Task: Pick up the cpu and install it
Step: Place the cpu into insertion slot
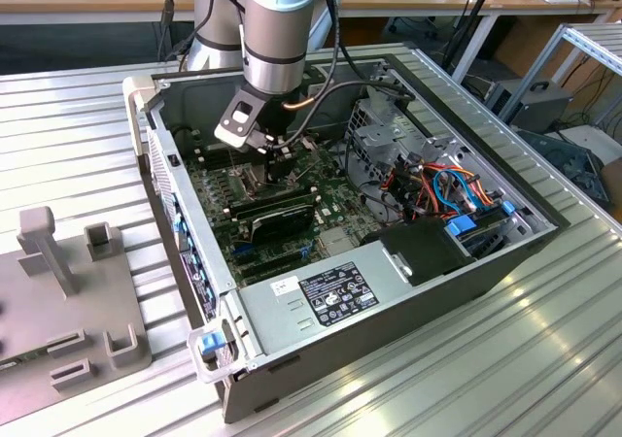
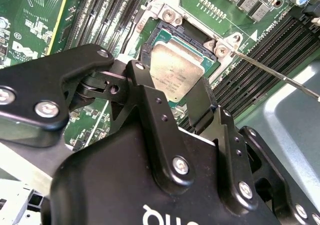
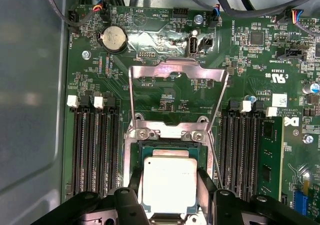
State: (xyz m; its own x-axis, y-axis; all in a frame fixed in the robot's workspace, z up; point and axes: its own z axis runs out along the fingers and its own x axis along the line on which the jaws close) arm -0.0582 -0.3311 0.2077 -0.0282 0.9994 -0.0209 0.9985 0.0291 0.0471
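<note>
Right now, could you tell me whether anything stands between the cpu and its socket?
Nothing visible does. The hinged frame is swung open, off the socket, and the cpu sits over it at the gripper.

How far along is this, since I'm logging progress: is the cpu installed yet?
Done: the cpu sits at the motherboard socket, picked up and carried there. In hand: the claw is shut on two opposite edges of it; full seating cannot be told. Left: the claw has not released, and the socket frame stands hinged open, unclamped.
</note>
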